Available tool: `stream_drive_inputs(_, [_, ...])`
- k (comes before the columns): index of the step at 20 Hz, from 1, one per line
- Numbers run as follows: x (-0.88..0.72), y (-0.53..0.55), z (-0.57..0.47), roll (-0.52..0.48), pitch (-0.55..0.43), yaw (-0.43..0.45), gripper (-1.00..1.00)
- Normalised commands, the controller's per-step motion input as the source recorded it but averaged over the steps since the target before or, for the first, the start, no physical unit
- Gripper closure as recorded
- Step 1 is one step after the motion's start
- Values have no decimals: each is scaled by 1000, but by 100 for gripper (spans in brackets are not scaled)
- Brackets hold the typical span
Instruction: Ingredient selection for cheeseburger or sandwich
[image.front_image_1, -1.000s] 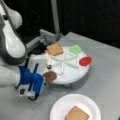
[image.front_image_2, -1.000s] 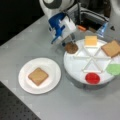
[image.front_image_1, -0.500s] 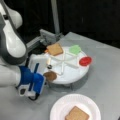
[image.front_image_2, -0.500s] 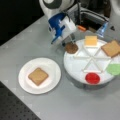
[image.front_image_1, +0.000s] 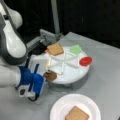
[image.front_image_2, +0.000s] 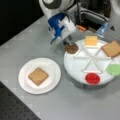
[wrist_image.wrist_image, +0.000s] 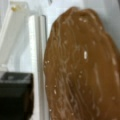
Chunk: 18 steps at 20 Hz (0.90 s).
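A front view shows the gripper (image.front_image_1: 45, 77) low at the near-left rim of the divided white tray (image.front_image_1: 75, 77), fingertips at the dark brown patty (image.front_image_1: 51, 76), which lies in the tray's edge compartment. Against the pictures of a second ago, the fingers have begun to close: gripper and patty sit where they were, so the patty is reached but not yet out. One toast square (image.front_image_1: 77, 114) already lies on the paper plate (image.front_image_1: 60, 105); the second toast square (image.front_image_1: 55, 48) is in the tray, at the far side.

In a front view taken from the opposite side, the gripper (image.front_image_2: 67, 41) hangs just above the patty (image.front_image_2: 71, 48). The cheese square (image.front_image_2: 91, 40) occupies the next compartment, close by. The paper plate (image.front_image_2: 25, 85) lies well apart to the view's left, with bare table between (open room for travel). The tray's rim lies directly under the patty.

In the wrist view, the patty (wrist_image.wrist_image: 80, 65) fills most of the frame. A dark finger (wrist_image.wrist_image: 15, 95) sits at lower left, beside a white divider (wrist_image.wrist_image: 37, 62). The opposite finger is out of view, so whether the jaws have closed on the patty cannot be told.
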Motion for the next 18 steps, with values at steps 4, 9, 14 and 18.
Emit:
stream_drive_inputs(4, [210,-96,18,156,68,73,100])
stream_drive_inputs(9, [171,-91,21,119,86,54,100])
stream_drive_inputs(14, [153,-50,121,64,131,28,100])
stream_drive_inputs(18, [180,-27,276,-2,162,56,100])
